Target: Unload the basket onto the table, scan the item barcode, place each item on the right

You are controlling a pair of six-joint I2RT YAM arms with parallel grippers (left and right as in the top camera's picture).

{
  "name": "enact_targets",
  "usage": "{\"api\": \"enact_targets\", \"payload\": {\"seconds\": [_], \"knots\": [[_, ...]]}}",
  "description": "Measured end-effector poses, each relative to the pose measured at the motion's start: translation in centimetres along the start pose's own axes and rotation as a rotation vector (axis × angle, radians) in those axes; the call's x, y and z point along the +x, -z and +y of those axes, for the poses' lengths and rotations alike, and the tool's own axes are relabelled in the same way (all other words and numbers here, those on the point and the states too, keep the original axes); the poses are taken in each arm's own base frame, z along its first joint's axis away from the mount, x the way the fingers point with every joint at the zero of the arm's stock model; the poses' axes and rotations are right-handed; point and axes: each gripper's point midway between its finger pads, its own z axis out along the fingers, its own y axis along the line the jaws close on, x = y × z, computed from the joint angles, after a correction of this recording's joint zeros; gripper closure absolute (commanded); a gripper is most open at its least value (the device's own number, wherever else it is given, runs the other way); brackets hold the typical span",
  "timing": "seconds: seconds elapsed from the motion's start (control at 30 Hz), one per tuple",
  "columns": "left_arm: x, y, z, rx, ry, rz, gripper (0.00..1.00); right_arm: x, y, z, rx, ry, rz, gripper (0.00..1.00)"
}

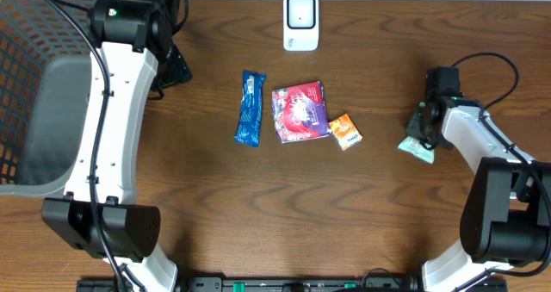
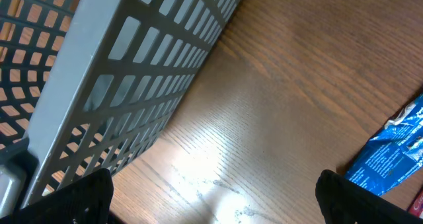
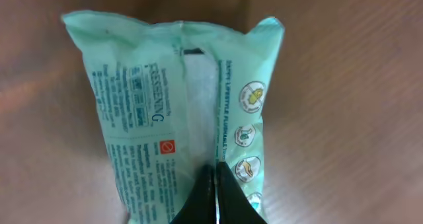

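- Finding the scanner (image 1: 300,21) standing on the table (image 1: 258,214) at twelve o'clock, near the far edge.
- Finding the square pouch (image 1: 300,111) lying mid-table, at six o'clock from the scanner.
- Finding the long packet (image 1: 250,108) lying just beside the pouch, at nine o'clock.
- Finding the small sachet (image 1: 345,131) lying just beside the pouch, at four o'clock.
- Finding the wipes pack (image 1: 417,150) lying at three o'clock from the sachet, well apart.
- Finding the basket (image 1: 34,25) sitting at the table's nine o'clock edge.

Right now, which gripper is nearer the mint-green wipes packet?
Right. The right gripper is pinched shut on the centre seam of the mint-green wipes packet. The left gripper hangs open far across the table, beside the gray basket.
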Motion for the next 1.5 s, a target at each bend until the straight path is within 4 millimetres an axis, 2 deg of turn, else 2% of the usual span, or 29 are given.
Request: {"api": "enact_targets", "payload": {"seconds": [0.07,0.17,0.23,0.3,0.4,0.53,0.7,0.77,0.83,0.9,1.03,1.17,1.27,1.4,1.5], "knots": [[0.0,0.0,0.0,0.0,0.0,0.0,0.02,1.1,0.6,-0.2,0.006,0.026,0.083,0.97],[0.0,0.0,0.0,0.0,0.0,0.0,0.02,1.0,1.7,0.0,0.004,0.044,0.131,0.89],[0.0,0.0,0.0,0.0,0.0,0.001,0.02,-0.2,3.1,0.3,-0.009,0.046,0.13,0.76],[0.0,0.0,0.0,0.0,0.0,0.001,0.02,-1.7,4.6,0.7,-0.026,0.039,0.108,0.56],[0.0,0.0,0.0,0.0,0.0,0.0,0.02,-2.8,5.6,1.1,-0.04,0.046,0.083,0.42],[0.0,0.0,0.0,0.0,0.0,0.001,0.02,-1.6,5.2,1.1,-0.034,0.059,0.116,0.38],[0.0,0.0,0.0,0.0,0.0,0.0,0.02,1.2,2.4,0.8,-0.014,0.021,0.157,0.36],[0.0,0.0,0.0,0.0,0.0,0.001,0.02,2.4,1.2,0.7,-0.009,0.015,0.168,0.38],[0.0,0.0,0.0,0.0,0.0,0.001,0.02,3.3,0.2,0.6,-0.007,0.002,0.172,0.45],[0.0,0.0,0.0,0.0,0.0,0.0,0.02,3.9,-0.4,0.5,-0.005,-0.016,0.172,0.62],[0.0,0.0,0.0,0.0,0.0,0.0,0.02,3.7,-0.7,0.8,-0.021,-0.039,0.157,0.98],[0.0,0.0,0.0,0.0,0.0,0.0,0.02,2.9,-0.3,2.4,-0.104,-0.066,0.132,0.99],[0.0,0.0,0.0,0.0,0.0,0.0,0.02,2.3,0.1,4.9,-0.241,-0.073,0.125,0.99],[0.0,0.0,0.0,0.0,0.0,0.0,0.02,1.0,2.3,10.7,-0.584,-0.049,0.12,0.98],[0.0,0.0,0.0,0.0,0.0,0.001,0.02,0.0,4.5,13.8,-0.795,-0.023,0.103,0.96]]}}
